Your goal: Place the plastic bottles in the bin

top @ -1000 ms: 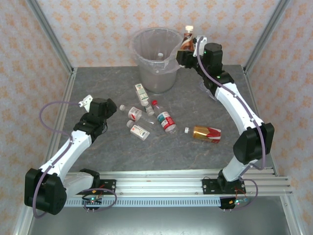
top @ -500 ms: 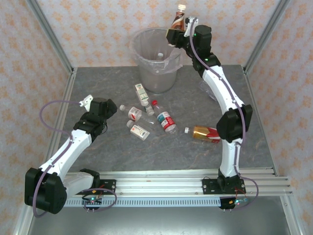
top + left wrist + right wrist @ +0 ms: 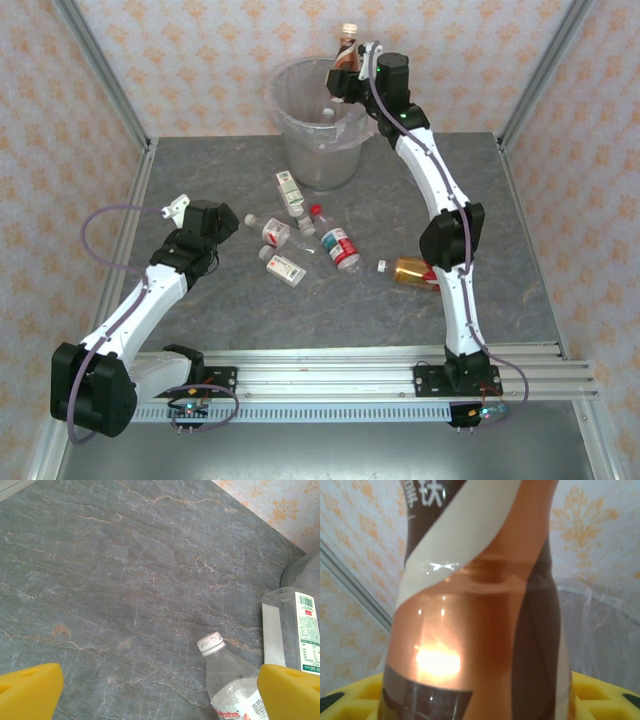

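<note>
Since a second ago the right pincer (image 3: 347, 70) has swung to the left and farther back, so the brown bottle (image 3: 346, 45) that it carries is no more beside the bin (image 3: 300, 150) but at its far right rim; the left arm and the bottles on the table have not moved. The right pincer is closed narrow on the lower body of this bottle, which stands nearly upright, cap (image 3: 349, 30) on top; in the wrist view its glossy copper and brown sleeve (image 3: 475, 605) rises between the yellow fingers (image 3: 600, 695). From above I judge the bottle to be over the rim or just inside it; whether it is fully over the mouth I cannot tell. I think it is light, and the sleeve is smooth, so it can slip; the thin plastic wall should give under pressure, so the body, not the neck, is the right place to hold. One white-capped bottle (image 3: 327, 114) lies already inside the bin. Further out, the left pincer (image 3: 157, 692) hangs wide open and empty, low over the grey table (image 3: 350, 320); a clear bottle (image 3: 227, 685) lies just before it, touching neither pad; several more clear bottles (image 3: 340, 248) lie scattered in the middle, and an amber bottle (image 3: 415, 272) lies partly behind the right arm.
</note>
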Controlling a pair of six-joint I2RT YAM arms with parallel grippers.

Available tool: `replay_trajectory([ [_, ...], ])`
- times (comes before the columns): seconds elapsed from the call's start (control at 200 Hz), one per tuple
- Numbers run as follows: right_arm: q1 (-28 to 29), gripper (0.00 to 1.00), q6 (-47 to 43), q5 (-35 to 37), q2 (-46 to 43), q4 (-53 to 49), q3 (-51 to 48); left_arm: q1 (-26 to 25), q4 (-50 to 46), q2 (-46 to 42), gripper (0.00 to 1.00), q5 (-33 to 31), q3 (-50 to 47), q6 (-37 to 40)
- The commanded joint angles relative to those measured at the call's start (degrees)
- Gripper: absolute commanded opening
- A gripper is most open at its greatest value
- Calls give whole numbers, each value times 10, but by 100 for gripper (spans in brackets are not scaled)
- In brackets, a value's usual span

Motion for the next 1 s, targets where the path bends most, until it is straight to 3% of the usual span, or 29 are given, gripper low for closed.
replay_trajectory([
  [0.0,4,41,-34,-11,1,-33,25,5,-20,-2,100,-11,5,12],
  [0.255,4,42,-82,11,1,-102,26,5,-16,5,100,-6,4,9],
  [0.656,8,67,-110,59,7,-130,27,5,-18,9,100,-5,5,9],
  [0.991,17,69,-125,58,1,-141,44,6,-20,12,100,-1,6,9],
])
